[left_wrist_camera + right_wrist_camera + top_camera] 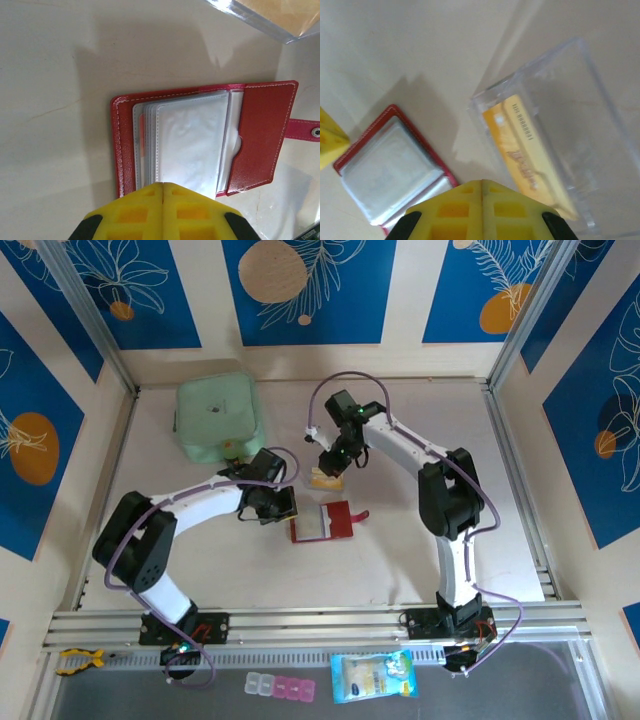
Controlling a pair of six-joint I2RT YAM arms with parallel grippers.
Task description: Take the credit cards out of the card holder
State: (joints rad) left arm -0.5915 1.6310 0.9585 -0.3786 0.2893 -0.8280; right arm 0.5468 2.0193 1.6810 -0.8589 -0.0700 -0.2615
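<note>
Holder (322, 523) lies open flat mid-bench, clear pockets (190, 140) up, snap tab to its right. Left claw (162, 187) is closed at the holder's near edge; can't tell if it touches. Right claw (481, 184) is closed too, gripping nothing, over the clear box (580, 115) just beyond the holder. One orange card (520, 150) sits in that box. An orange tint behind the left pockets may be another card; unsure.

Next step, likely: hold the red cover with the left claw, open the right one, and pinch a card edge at the pocket mouth. Pull in line with the sleeve.

The box crowds the holder's far side. Green container (215, 418) is well apart on the bench (380, 570).
</note>
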